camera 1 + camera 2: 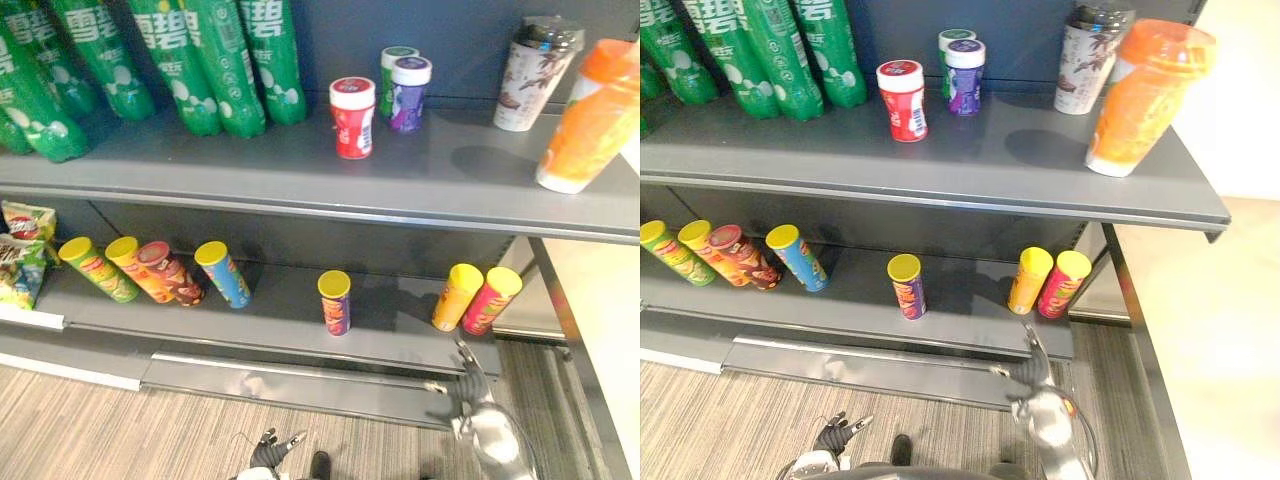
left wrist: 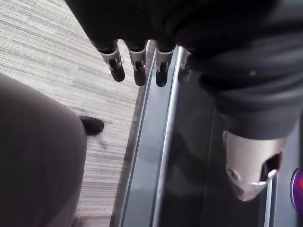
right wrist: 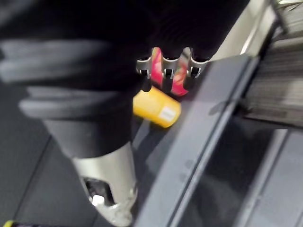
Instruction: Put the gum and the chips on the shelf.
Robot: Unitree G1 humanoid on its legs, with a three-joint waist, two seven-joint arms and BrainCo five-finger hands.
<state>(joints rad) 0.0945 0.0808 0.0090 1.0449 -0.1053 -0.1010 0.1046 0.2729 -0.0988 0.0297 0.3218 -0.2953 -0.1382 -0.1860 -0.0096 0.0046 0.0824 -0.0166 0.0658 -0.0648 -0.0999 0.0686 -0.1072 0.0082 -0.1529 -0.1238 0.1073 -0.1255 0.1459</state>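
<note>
The gum is on the grey metal upper shelf: a red tub in front, a green tub and a purple tub behind, all upright with round lids. The chips are below, a yellow can and a pink can leaning side by side. My right wrist view shows that pair just past the fingers. I see the right hand loosely spread and empty. The left hand hangs over striped carpet, fingers straight and, I think, empty.
</note>
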